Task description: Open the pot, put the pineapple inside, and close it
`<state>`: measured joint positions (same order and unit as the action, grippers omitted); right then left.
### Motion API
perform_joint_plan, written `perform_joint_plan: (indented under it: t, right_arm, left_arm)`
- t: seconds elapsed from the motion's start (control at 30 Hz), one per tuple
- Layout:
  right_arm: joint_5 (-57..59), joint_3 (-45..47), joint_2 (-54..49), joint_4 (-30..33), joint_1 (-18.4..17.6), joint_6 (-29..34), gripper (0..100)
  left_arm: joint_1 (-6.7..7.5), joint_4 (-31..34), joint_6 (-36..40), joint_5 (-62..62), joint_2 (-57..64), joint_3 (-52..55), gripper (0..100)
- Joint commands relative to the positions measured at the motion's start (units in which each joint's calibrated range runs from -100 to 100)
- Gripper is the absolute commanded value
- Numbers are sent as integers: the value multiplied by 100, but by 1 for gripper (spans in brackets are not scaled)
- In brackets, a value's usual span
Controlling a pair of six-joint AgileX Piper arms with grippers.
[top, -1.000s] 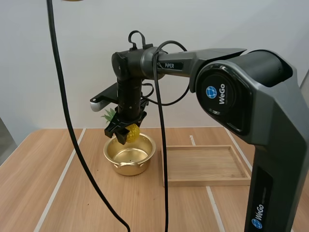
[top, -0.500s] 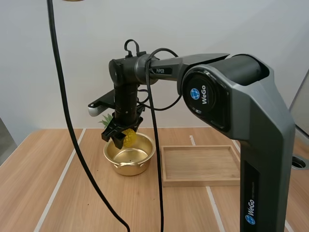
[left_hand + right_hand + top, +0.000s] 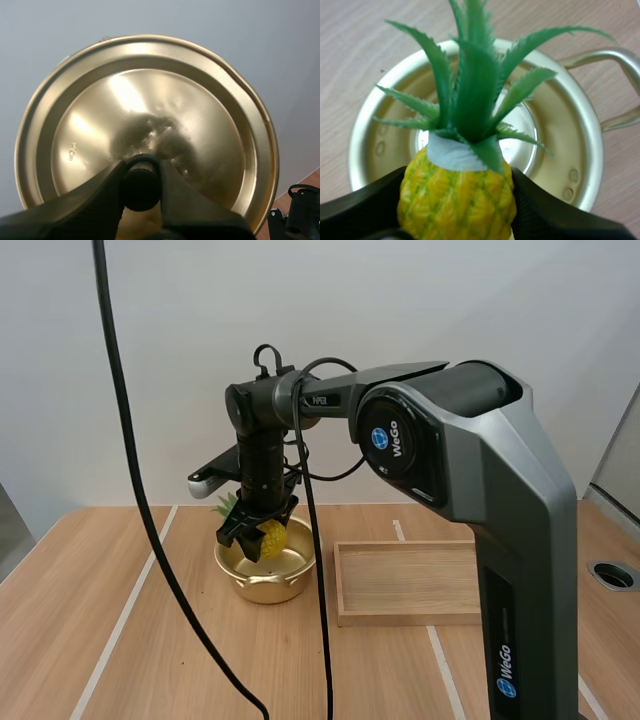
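Two grips: right fingers point(image 3: 560, 217), pointing down, pinch pineapple point(image 3: 457, 195) above pot point(image 3: 262, 585); left fingers point(image 3: 85, 205) clamp lid knob point(image 3: 141, 184).

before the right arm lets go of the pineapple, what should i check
1. Pot open: ok. The pot has no lid on it.
2. Grip: ok. The right gripper is shut on the pineapple, fingers on both sides of its body.
3. Pineapple over the mouth: ok. In the right wrist view the pot's rim rings it from below.
4. Pot empty: ok. Bare floor shows behind the leaves.
5. Lid ready: ok. The left gripper pinches the knob of the lid.
6. Drop height above the floor: cannot tell.
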<state>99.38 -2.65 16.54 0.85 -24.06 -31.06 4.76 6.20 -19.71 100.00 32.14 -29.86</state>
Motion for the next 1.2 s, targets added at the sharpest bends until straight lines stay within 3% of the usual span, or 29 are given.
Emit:
perform_joint_plan:
  t: [0.0, 1.17]
  right_arm:
    - [62, -46, 79, 75, 117, -33, 0]
    - [56, -46, 794, -134, 212, -66, 0]
  left_arm:
    - [15, 41, 53, 0, 45, -72, 0]
    - [15, 15, 53, 0, 43, -72, 0]
